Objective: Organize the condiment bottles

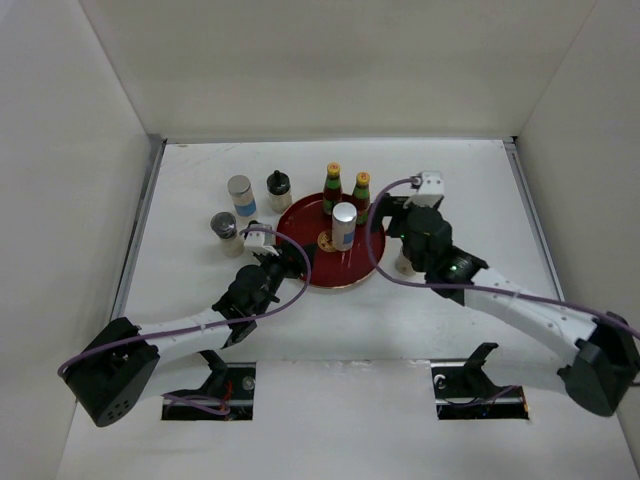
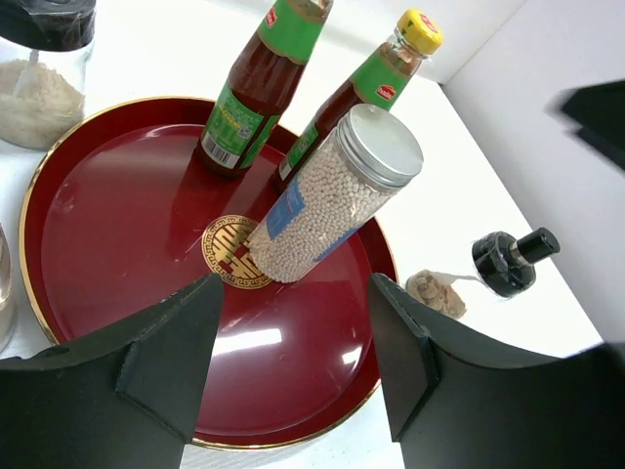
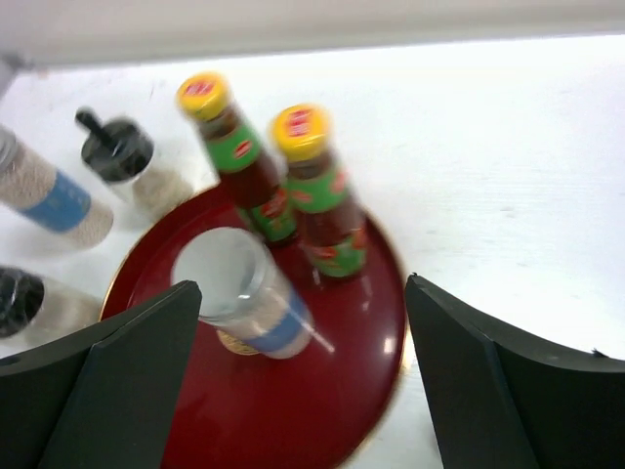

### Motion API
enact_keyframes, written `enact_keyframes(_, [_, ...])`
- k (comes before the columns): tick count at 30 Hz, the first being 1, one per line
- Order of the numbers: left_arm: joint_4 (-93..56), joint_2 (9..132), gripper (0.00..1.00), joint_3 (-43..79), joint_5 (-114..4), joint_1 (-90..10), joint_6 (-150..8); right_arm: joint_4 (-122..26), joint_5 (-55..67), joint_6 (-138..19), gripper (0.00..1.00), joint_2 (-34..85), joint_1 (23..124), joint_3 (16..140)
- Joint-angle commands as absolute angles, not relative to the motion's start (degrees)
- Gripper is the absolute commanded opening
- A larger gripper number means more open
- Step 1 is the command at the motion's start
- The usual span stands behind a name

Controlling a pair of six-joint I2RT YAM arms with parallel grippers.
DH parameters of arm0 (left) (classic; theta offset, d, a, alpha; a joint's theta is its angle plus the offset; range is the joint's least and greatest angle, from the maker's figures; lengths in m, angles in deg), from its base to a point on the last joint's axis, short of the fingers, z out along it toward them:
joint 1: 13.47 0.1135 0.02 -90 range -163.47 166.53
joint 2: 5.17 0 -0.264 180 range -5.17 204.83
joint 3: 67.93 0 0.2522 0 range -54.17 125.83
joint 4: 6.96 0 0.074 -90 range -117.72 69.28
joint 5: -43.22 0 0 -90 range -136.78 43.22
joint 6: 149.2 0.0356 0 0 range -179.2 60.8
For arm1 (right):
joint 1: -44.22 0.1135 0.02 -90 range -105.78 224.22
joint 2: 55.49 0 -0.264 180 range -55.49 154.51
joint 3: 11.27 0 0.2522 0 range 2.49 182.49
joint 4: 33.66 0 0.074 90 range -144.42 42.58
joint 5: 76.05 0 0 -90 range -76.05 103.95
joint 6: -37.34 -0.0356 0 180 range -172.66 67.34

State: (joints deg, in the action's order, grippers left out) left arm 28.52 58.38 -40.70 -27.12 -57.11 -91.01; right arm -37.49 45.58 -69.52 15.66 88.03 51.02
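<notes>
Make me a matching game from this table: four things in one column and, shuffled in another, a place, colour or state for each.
Column one:
1. sauce bottles
2. red tray
3. spouted black-lidded jar
4. left hand

Column two:
A. open, holding nothing
B. standing off the tray, by its far-left edge
C. yellow caps
D. gold emblem in the middle

Pairs: 1-C, 2-D, 3-B, 4-A.

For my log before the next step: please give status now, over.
Left gripper open, empty; right gripper open, empty. Two sauce bottles, one white cylinder on red tray. Other cylinder, dark-lidded jars outside it. One jar partly hidden by right arm.
</notes>
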Motion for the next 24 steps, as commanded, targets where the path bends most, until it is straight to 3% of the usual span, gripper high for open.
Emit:
enact_keyframes(1, [32.37, 57.94, 0.59, -40.02, -27.54, -57.28, -91.81, -44.13, 53.48, -70.93, 0.94, 7.55, 85.75, 46.36])
enact_keyframes(3, [32.54, 58.28, 0.59, -39.67, -27.54, -57.46, -91.54, -50.99, 56.03, -73.39, 1.0, 3.68, 84.43, 43.72])
enact_keyframes(6, [32.81, 58.82, 0.59, -39.76, -27.71, -57.2, -91.8, -56.37, 53.34, -77.43, 1.0, 1.73, 82.23, 40.9])
enact_keyframes(15, [32.72, 58.03, 0.59, -39.84, -27.45, -57.37, -91.1, -49.8, 46.03, -79.73, 1.0, 11.73, 79.95, 40.11])
enact_keyframes(21, [32.81, 57.85, 0.59, -40.02, -27.71, -57.11, -90.93, -47.24, 47.43, -77.88, 0.86, 17.54, 79.24, 42.65])
enact_keyframes(24, [32.81, 57.67, 0.59, -40.28, -27.8, -56.58, -91.01, -47.86, 48.04, -77.27, 0.68, 18.95, 79.24, 43.62])
